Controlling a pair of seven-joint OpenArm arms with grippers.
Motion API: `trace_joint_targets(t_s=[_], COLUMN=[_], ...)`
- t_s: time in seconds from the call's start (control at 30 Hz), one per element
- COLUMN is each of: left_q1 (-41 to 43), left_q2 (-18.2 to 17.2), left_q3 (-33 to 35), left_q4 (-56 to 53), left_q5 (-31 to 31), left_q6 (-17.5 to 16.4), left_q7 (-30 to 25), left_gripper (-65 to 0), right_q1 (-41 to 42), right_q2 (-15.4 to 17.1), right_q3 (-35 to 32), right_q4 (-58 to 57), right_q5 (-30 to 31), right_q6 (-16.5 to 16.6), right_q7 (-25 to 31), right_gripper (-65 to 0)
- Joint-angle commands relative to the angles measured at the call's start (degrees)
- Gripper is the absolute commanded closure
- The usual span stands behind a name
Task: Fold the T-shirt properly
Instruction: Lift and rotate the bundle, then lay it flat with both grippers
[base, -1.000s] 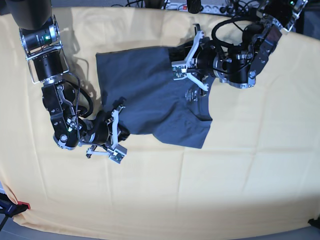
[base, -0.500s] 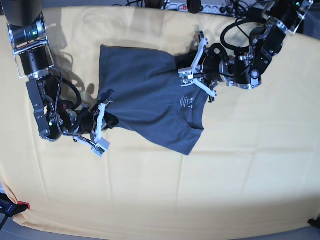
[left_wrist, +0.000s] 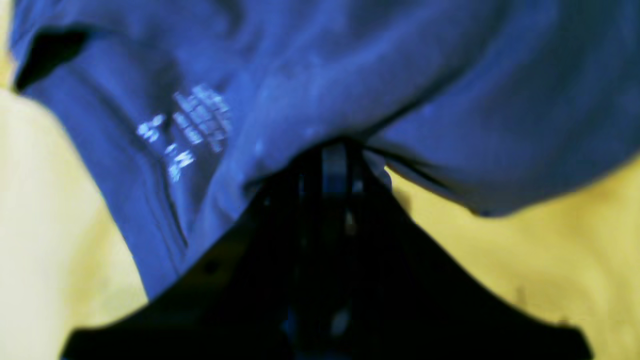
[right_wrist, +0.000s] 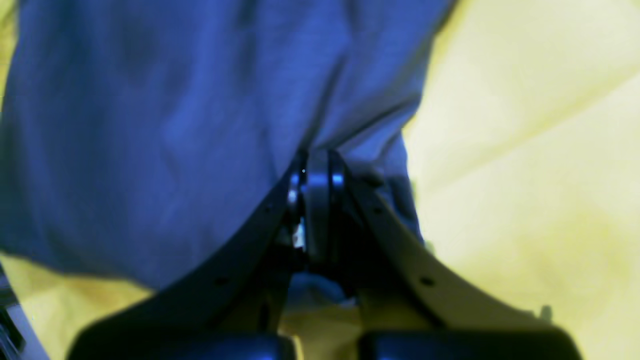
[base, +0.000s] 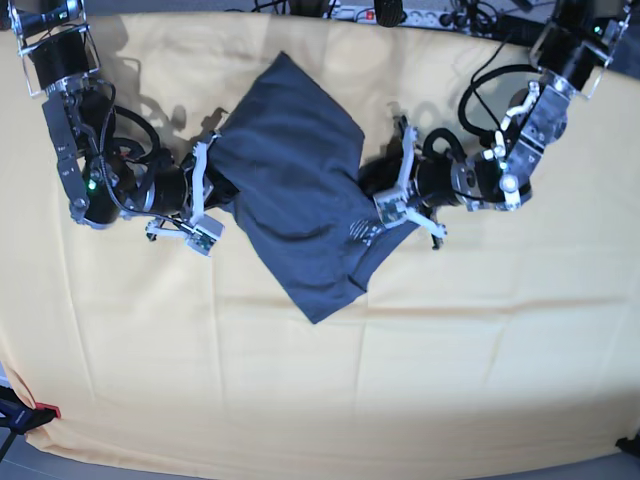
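Note:
The dark slate-blue T-shirt (base: 295, 190) hangs stretched between both arms above the pale yellow tablecloth (base: 320, 400), its lower corner drooping toward the table. My left gripper (base: 378, 192), on the right of the base view, is shut on the shirt's right edge beside the white neck label (base: 362, 230). In the left wrist view that label (left_wrist: 192, 125) shows left of the pinched cloth (left_wrist: 350, 90), with the left gripper (left_wrist: 334, 150) closed on it. My right gripper (base: 212, 172) is shut on the shirt's left edge. The right wrist view shows the right gripper (right_wrist: 315, 162) clamping blue fabric (right_wrist: 175, 125).
A power strip and cables (base: 420, 15) lie along the table's far edge. A red clamp (base: 40, 412) grips the cloth at the front left corner. Creases run across the tablecloth below the shirt.
Both arms have carried the shirt: the right gripper moved up toward the far left, the left gripper came down toward the middle. The shirt turned and now hangs diagonally.

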Motion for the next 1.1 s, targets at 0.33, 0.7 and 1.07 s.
trace_joint_targets(t_s=[0.33, 0.7, 1.07], left_q1=[-14.4, -18.0, -6.3], left_q2=[4.3, -5.5, -4.0], left_q3=[-0.5, -0.5, -0.5], left_q4=[-15.1, 8.0, 5.7], left_q5=[2.9, -19.8, -8.4], left_q6=[0.4, 4.2, 23.4], left_q7=[-3.5, 31.4, 29.6], left_gripper=[0.0, 0.0, 0.0], right_q1=[-11.2, -11.3, -11.4], right_q2=[-2.8, -3.7, -6.7], right_q3=[10.1, 25.9, 25.0], right_q4=[6.6, 12.9, 1.7], right_q5=[-3.1, -7.3, -7.5], right_q6=[-2.1, -6.3, 0.8], right_q7=[2.0, 9.1, 11.4], right_gripper=[0.0, 0.0, 0.0])
